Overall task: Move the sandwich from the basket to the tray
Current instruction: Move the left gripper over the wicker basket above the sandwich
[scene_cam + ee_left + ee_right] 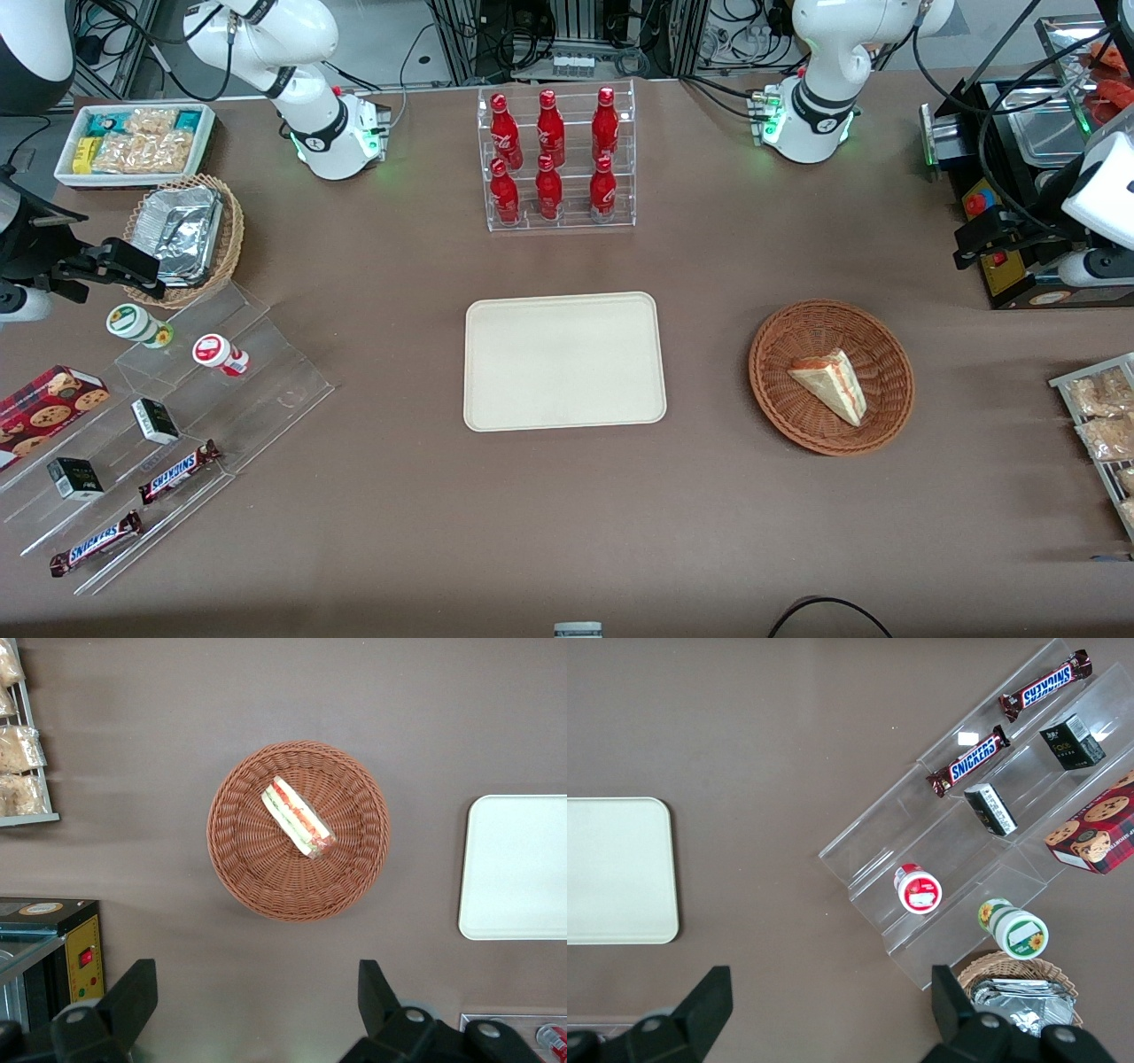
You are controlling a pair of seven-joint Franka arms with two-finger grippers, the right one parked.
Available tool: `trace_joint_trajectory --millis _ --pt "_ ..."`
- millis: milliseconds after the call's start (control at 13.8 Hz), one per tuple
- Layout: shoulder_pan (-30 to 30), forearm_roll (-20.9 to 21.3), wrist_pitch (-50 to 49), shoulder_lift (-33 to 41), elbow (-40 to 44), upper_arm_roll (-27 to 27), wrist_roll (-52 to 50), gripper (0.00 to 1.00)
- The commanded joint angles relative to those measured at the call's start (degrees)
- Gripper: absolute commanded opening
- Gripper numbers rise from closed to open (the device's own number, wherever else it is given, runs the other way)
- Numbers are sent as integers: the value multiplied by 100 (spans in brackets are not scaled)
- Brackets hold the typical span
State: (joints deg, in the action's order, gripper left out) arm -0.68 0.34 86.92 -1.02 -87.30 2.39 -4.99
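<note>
My gripper (257,1010) hangs wide open, empty, above the basket (239,877); the sandwich (297,818) (soft) could squash if pinched hard.

The front view looks steeply down from high above the near edge of the bench (567,532), taking in its whole width. The left wrist view looks straight down from well above the basket (299,830), with the wide-open hand (257,1005) at its rim. It shares the basket (831,377), sandwich (831,384) and tray (564,361) with the front view. The right wrist view looks straight down toward the parked arm's end, sharing the tray (618,870) too.
</note>
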Motion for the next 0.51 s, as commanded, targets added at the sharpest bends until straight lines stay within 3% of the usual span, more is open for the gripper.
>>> trace_joint_trajectory --millis 0,435 --pt "-37 -25 -149 -21 65 -28 95 100" --pt "-37 54 -211 -47 -145 -28 60 100"
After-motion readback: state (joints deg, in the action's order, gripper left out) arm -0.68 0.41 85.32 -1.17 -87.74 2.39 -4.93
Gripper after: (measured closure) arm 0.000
